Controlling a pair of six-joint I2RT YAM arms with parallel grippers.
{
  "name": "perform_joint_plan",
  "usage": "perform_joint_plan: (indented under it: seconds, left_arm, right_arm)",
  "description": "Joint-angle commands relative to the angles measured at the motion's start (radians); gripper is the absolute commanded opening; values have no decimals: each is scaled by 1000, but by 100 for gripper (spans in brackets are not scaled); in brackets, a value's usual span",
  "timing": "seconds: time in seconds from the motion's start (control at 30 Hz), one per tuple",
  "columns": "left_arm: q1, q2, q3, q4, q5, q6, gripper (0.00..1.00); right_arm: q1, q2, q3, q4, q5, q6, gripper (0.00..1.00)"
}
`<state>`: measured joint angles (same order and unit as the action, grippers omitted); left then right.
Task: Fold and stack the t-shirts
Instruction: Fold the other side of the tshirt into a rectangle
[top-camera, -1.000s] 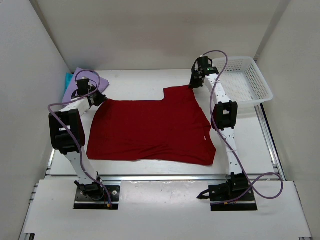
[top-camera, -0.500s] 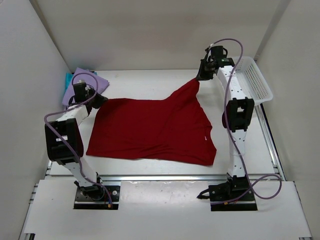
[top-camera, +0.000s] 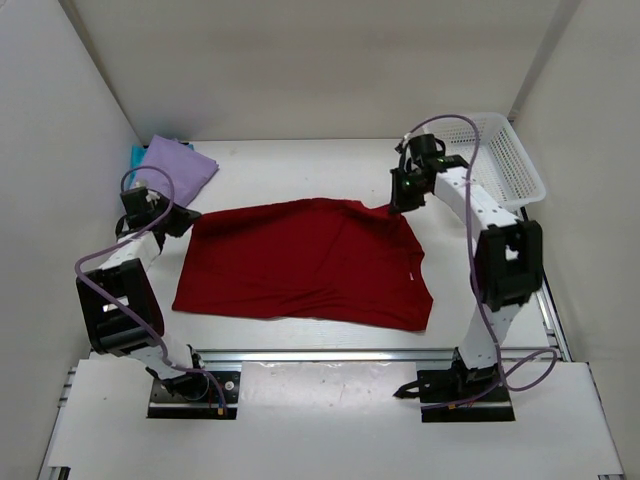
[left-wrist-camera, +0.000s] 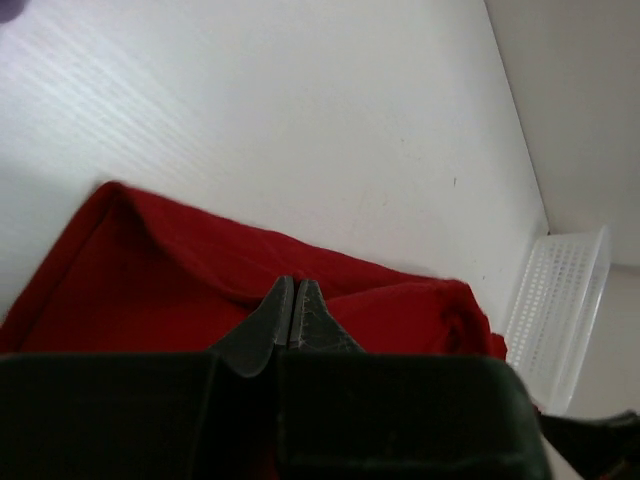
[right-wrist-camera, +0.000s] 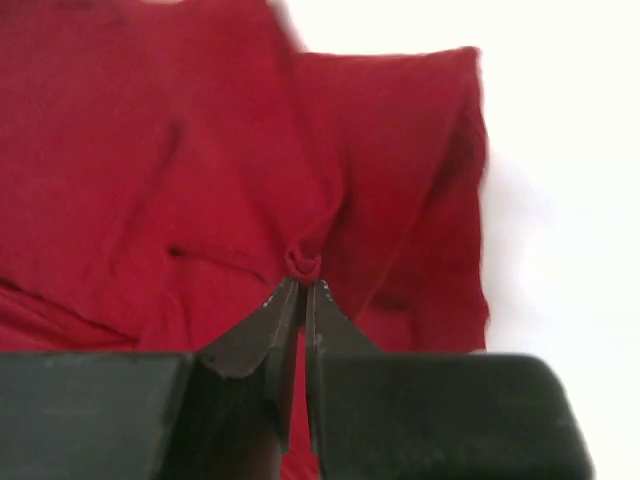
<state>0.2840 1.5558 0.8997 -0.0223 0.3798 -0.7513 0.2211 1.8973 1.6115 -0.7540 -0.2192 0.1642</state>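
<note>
light: bright, even | shadows: soft | right wrist: blown-out, perhaps blurred

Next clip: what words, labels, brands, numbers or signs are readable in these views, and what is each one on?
No text can be read in any view.
Small white tag on the red t-shirt: too small to read.
White basket: no print visible.

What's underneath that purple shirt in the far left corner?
A sliver of teal cloth pokes out beneath the left edge of the lavender purple cloth t-shirt. The rest of it is covered, so its shape cannot be seen.
</note>
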Motion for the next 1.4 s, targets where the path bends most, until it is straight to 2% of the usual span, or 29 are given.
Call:
perform_joint_plan:
  seconds: [0.0,0.17,0.4,0.53,0.67,0.83,0.9,0.97,1.0,1.07,1.1,1.17,1.23,1.3,1.33,1.37]
  left_arm:
    - [43,-68,-45,13,79,-45,0]
    - [73,-94,-54,4,99,-65,0]
    - [83,-155,-71,-8,113,-75,0]
    - [96,-216,-123,-24,68,-59,0]
    - [90,-215,-168,-44,24,-30,0]
    - [138,-200,-277,-5,45,-69,0]
    - [155,-204,-306,10,50,-101,5]
    - [178,-212,-344,57,67,-134,21]
    - [184,-217,-349,79,79,-175,24]
    - [227,-227,-395,177,129,-252,38]
    - [234,-230,-412,256,169,-328,44]
    - [219,-238,-412,338,205,-408,49]
    - [175,-266,-355,288,187,-370,46]
    - [134,-307,-323,220,99,-301,43]
    - [103,-342,-315,182,81,-249,38]
    - [83,-355,-314,167,35,-202,38]
  right_arm:
    - [-22,-171,-141,120,55,4,0]
    - [-58,-348,-372,189,72,26,1]
    - [-71,-553,-512,212,106,54,0]
    - [-34,-673,-628,220,139,73,0]
    - [-19,-776,-778,242,145,118,0]
    - [37,-889,-965,298,145,211,0]
    - [63,-912,-1014,304,167,241,0]
    - [61,-935,-1061,315,146,259,1]
    - [61,-946,-1091,320,139,274,3]
    - [70,-987,-1125,312,164,287,4]
    - [84,-1001,-1139,306,172,290,10]
    - [104,-1030,-1115,292,193,282,20]
    - [110,-1044,-1082,268,211,270,31]
    - [116,-1031,-1061,288,190,258,33]
    - [127,-1015,-1041,297,185,258,30]
    - [158,-1002,-1015,311,191,253,23]
